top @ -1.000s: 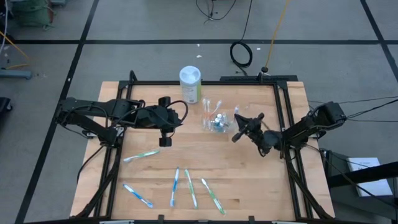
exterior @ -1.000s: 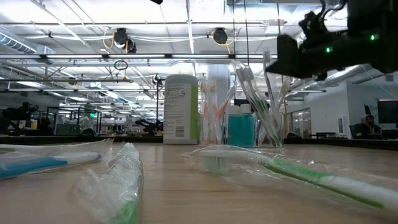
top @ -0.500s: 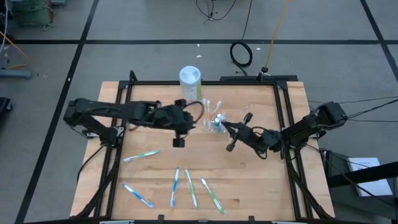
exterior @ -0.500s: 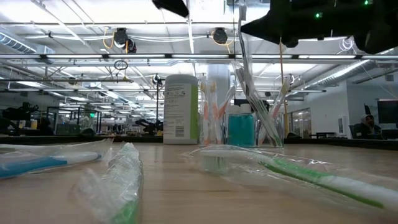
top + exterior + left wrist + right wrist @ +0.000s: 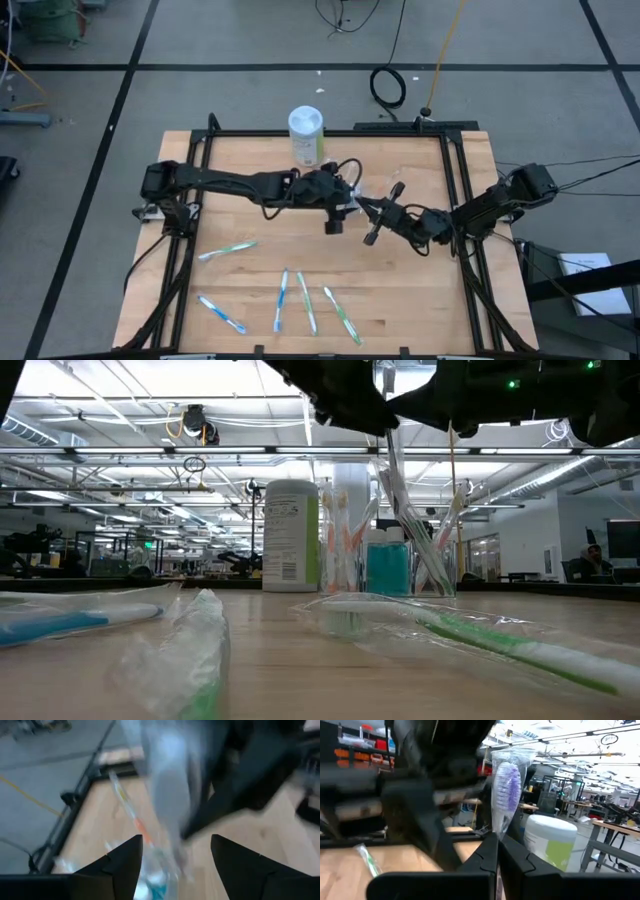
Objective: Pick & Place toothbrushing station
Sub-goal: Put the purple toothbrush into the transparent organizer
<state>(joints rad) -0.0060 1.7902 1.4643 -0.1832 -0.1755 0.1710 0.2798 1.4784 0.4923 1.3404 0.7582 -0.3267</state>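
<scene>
Two claws are met over the small clear plastic cup [image 5: 349,195] near the back of the wooden counter [image 5: 250,215]. The right claw [image 5: 496,851] is seen pressed fully shut on a wrapped toothbrush with a purple head [image 5: 505,786], held upright with its bristle end up and its long axis close to vertical, apparently so that it can be passed to the left claw. The left claw [image 5: 176,851] is spread wide and empty, its fingers standing either side of that wrapped brush, probably to receive or steady it; whether contact is made cannot be told. The cup with its small bottles of teal liquid stands upright just beside the white-lidded, green-labelled canister [image 5: 306,135], its brushes leaning outward against the rim.

Five more wrapped toothbrushes are left flat on the front of the counter, well apart from the cup: a green one [image 5: 227,250] lying almost crosswise, a blue one [image 5: 221,313] slanted, and three [image 5: 308,302] with long axes running roughly front to back. These are judged still to be collected.
</scene>
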